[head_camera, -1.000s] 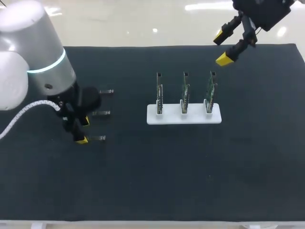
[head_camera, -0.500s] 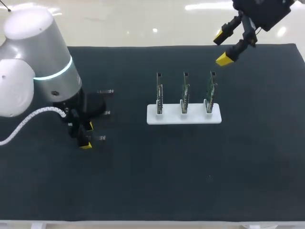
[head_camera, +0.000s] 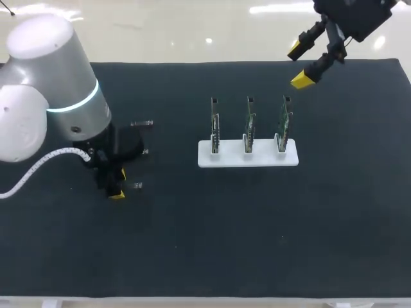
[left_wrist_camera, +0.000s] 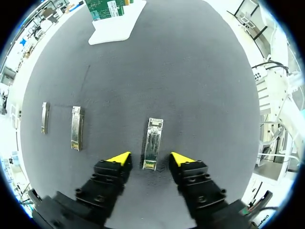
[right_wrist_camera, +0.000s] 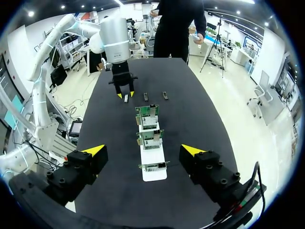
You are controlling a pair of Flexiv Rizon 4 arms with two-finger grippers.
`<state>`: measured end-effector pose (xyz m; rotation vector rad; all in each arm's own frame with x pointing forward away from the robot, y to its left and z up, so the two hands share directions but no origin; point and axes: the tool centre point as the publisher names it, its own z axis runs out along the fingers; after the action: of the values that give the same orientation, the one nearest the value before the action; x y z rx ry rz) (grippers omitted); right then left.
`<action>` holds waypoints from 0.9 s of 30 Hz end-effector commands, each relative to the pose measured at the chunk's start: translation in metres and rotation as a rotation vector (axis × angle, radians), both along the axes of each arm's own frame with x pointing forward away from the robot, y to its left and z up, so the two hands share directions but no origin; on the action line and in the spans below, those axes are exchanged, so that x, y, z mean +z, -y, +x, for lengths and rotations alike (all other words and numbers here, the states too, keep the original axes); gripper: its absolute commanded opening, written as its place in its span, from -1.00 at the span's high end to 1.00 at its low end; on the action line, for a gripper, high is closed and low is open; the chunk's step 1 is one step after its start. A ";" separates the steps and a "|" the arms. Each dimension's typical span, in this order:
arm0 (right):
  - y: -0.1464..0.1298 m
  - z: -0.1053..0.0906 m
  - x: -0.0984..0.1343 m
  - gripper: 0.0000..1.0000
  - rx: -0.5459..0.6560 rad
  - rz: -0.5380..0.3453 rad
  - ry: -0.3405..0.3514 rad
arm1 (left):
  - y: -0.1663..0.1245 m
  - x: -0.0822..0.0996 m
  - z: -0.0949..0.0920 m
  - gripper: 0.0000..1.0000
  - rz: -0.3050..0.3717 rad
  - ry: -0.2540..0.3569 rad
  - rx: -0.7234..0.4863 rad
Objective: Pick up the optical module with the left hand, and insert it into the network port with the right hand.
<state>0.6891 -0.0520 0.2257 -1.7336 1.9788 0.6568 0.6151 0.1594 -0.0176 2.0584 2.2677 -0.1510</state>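
A: What has our left arm (head_camera: 58, 96) done in the last second?

B: It has swung a little to the right and toward the near edge of the table (head_camera: 257, 244). That has carried our left gripper (left_wrist_camera: 150, 159) down over the nearest module (left_wrist_camera: 153, 143) in the row on the left. From above, less of that module now shows to the right of the fingers than before.

A: And our right side?

B: No change. Our right gripper (head_camera: 298, 64) hangs over the far right corner, fingers apart and holding nothing. It is well away from the holder (head_camera: 247, 159) and its three upright boards (head_camera: 249, 122) at mid-table.

A: What does that mean for us?

B: We judge the approach is nearly finished, but the pick-up is not yet done. The pass to the right gripper and the insertion are still ahead of us.

A: Where does the module lie relative to the left gripper?

B: It lies flat on the table, lengthwise between the two yellow tips. Its near end is about level with them and the rest runs out ahead toward the holder. The fingers stand apart with a gap on each side, so neither touches it as far as we can see.

A: Is anything close enough to get in the way?

B: The other two modules (left_wrist_camera: 76, 128) lie parallel on its far side, clear of the gripper. We'd say closing should catch only the one we want.
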 end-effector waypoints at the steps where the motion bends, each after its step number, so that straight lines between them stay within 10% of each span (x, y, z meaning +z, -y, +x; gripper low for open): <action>1: 0.000 0.001 0.000 -1.00 0.002 0.002 -0.001 | 0.000 -0.008 0.003 0.74 0.008 0.006 0.000; 2: 0.000 0.001 0.000 -1.00 0.002 0.002 -0.001 | 0.000 -0.010 0.004 1.00 0.012 0.011 -0.001; 16: 0.000 0.001 0.000 -1.00 0.002 0.002 -0.001 | -0.009 0.035 0.004 1.00 -0.078 0.011 0.001; 27: 0.000 0.001 0.000 -1.00 0.002 0.002 -0.001 | -0.021 0.110 -0.003 1.00 -0.352 0.027 -0.031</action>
<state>0.6891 -0.0520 0.2257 -1.7336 1.9789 0.6569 0.6238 0.1635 0.0683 1.9587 2.1198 -0.3934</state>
